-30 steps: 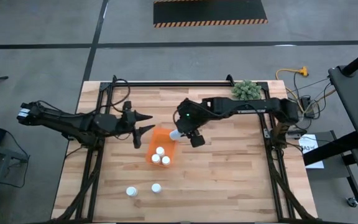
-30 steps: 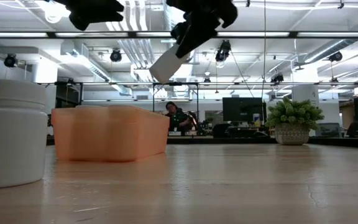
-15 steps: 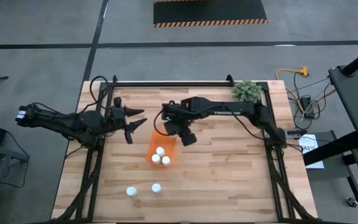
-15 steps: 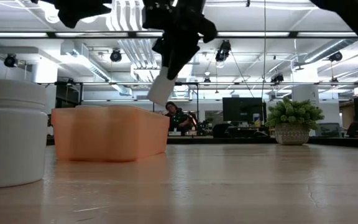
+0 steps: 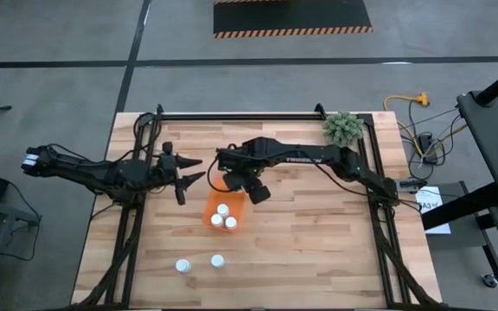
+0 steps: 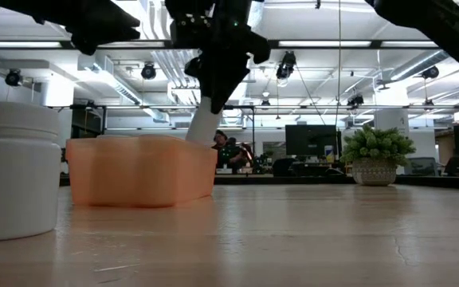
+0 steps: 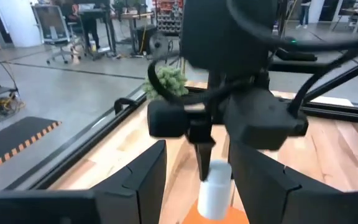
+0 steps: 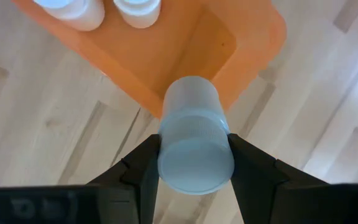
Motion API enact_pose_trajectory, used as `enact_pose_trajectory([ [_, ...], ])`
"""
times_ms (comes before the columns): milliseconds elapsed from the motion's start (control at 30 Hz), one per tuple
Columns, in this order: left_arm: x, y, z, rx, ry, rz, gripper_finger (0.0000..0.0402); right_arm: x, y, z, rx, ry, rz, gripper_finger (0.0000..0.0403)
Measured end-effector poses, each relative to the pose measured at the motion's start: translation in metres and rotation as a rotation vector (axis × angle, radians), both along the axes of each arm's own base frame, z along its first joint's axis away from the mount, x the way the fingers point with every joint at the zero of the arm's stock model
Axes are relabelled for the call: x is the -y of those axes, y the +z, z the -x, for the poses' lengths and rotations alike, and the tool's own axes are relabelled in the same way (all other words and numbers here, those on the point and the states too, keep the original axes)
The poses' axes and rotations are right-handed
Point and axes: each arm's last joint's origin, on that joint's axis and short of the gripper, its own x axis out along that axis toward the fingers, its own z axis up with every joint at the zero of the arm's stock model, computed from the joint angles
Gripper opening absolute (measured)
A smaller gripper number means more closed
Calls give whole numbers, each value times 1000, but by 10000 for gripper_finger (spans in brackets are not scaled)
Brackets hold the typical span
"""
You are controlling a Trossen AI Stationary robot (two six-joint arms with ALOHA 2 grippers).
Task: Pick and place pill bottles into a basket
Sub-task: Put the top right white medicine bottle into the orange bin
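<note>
Pill bottle [image 5: 229, 183] in right gripper [image 5: 232, 183], over far end of orange basket [image 5: 217, 207]; mostly hidden by dark arm. Three white caps in basket near end [image 5: 224, 217]; two more bottles [image 5: 200, 263] on bare wooden plank worktop [image 5: 318, 233]. Left gripper [image 5: 193, 170] just beside basket's far end, jaws parted, grasping nothing.

Low view: held bottle [image 6: 204, 126] tilted, lower end dipping behind translucent basket wall [image 6: 142, 171]. Big blurred bottle [image 6: 14, 170] cut off at edge.

Left wrist view: bottle [image 7: 215, 190] hangs below right gripper, blurred.

Right wrist view: round smooth bottle [image 8: 195, 135] clamped between fingers [image 8: 140, 168], above empty basket corner [image 8: 222, 50].
</note>
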Motion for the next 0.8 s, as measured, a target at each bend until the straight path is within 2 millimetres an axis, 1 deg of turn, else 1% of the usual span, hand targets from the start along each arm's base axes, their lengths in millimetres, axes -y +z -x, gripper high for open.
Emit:
enact_pose_trajectory([
  [133, 0, 4, 3, 38, -22, 7, 160, 0, -7, -3, -14, 0, -1, 147],
  [533, 0, 2, 4, 41, -42, 10, 160, -1, -25, -11, -34, 20, -5, 147],
  [800, 1, 1, 2, 41, -43, 11, 160, -3, -25, -13, -9, 41, 0, 147],
])
